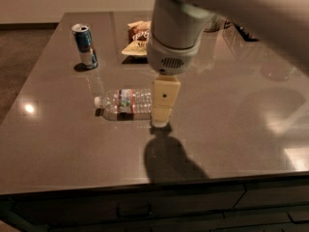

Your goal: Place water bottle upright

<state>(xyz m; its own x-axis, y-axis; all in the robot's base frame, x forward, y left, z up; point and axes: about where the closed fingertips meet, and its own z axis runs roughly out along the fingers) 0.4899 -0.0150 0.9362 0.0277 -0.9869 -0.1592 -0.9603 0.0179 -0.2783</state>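
The water bottle is a small clear ribbed plastic bottle with a white cap and a red, white and blue label band. It lies on its side on the dark table, cap pointing left. My gripper hangs from the grey arm and points down at a slight tilt over the bottle's base end, on its right. Its tip is well above the table and hides the bottle's bottom.
A blue and silver drink can stands upright at the back left. A chip bag lies at the back, partly behind the arm. Dark objects sit at the far right back corner. The table's front edge runs below the gripper's shadow.
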